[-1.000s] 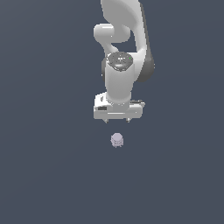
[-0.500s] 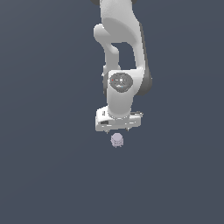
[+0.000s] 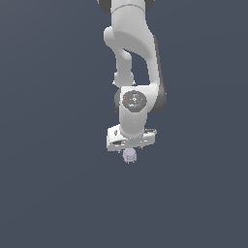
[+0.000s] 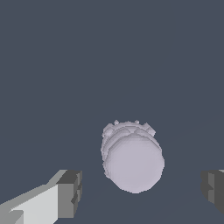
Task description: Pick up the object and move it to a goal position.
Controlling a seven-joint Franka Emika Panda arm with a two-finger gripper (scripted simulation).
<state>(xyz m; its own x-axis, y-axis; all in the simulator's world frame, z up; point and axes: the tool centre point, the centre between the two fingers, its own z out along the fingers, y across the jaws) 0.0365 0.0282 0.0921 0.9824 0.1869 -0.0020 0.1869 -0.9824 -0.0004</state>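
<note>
- Exterior view: the white arm (image 3: 131, 72) reaches straight down and the gripper (image 3: 130, 151) sits right on top of the object (image 3: 129, 155), a little lilac-grey lump on the dark floor (image 3: 48, 193). Can't really make out the fingers here.
- Wrist view: the object (image 4: 131, 159) sits between the two fingertips (image 4: 70, 192), with clear gaps on both sides. So the jaws are spread wide, gripping nothing.

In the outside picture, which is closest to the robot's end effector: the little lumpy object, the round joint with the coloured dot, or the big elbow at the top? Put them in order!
1. The object: just under the end effector.
2. The round joint: above it, partway up the arm.
3. The big elbow: farthest, near the exterior view's top.
</note>
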